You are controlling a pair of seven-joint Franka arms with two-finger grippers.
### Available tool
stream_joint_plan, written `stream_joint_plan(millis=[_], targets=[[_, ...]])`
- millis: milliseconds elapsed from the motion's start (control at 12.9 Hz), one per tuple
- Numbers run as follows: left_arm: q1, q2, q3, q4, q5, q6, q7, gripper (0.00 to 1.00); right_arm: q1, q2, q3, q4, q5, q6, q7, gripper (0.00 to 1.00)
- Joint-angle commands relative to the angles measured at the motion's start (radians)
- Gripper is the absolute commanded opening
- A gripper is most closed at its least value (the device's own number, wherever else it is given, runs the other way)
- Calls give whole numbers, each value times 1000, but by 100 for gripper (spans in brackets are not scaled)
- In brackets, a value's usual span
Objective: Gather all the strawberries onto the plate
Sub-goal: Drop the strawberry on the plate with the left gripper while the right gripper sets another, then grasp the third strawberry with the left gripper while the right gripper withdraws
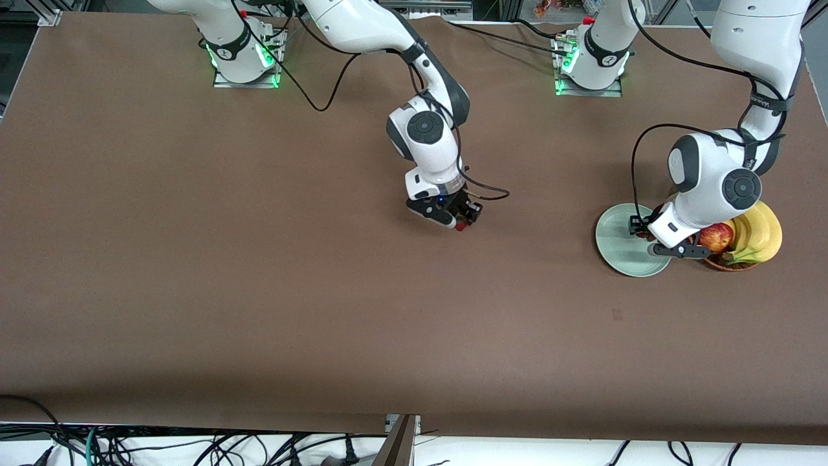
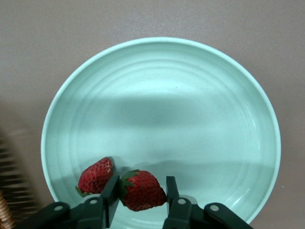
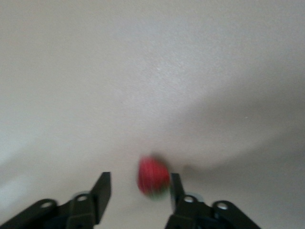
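Note:
The pale mint-green plate [image 1: 620, 241] lies toward the left arm's end of the table, beside the basket. In the left wrist view two strawberries lie on the plate [image 2: 167, 105]. One strawberry [image 2: 95, 175] is just outside one finger. The other strawberry [image 2: 141, 192] sits between the fingers of my left gripper [image 2: 142, 180], touching one finger with a slim gap at the other. My left gripper [image 1: 642, 232] is open, low over the plate's basket-side part. My right gripper [image 1: 462, 220] is open, low over the table's middle. A blurred third strawberry [image 3: 153, 180] lies between its fingers [image 3: 139, 177], close to one finger, and shows red at the tips [image 1: 460, 226].
A brown wicker basket [image 1: 731, 264] touches the plate's side and holds a red-yellow apple [image 1: 715, 237] and bananas [image 1: 760, 236]. Its edge shows in the left wrist view [image 2: 5, 210]. A cable [image 1: 491, 192] hangs from the right wrist.

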Motion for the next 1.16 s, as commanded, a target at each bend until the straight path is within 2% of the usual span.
stream_joint_plan(millis=[0,77,155,310,465,542,619,774,1006,1084], targets=[[-8,-42,6,-9,-27,-7,64,100,-15,-25,-52,19,-1,-97,3,75],[-10,-62,3,7,-27,-18,59,100,-15,-35,-107,22,1,-186,-7,76],[-16,-95,1,42,-27,-88,47,100,-18,-65,-143,36,2,-257,-49,77],[-19,-138,-23,128,-27,-253,-8,100,-64,-125,-171,41,10,-402,-193,80],[-19,-157,-74,149,-27,-296,-72,100,-141,-209,-175,41,4,-527,-318,99],[-19,-163,-94,146,-27,-296,-106,100,-176,-248,-181,35,1,-581,-402,99],[-18,-166,-135,141,-27,-296,-157,100,-197,-271,-213,33,2,-643,-461,100],[-10,-179,-248,126,-13,-296,-319,100,-201,-291,-331,32,13,-733,-481,100],[-22,-174,-422,123,5,-271,-604,100,-201,-363,-391,-5,2,-840,-624,100],[-25,-168,-468,115,25,-238,-692,100,-217,-412,-388,-32,-19,-860,-656,100]])
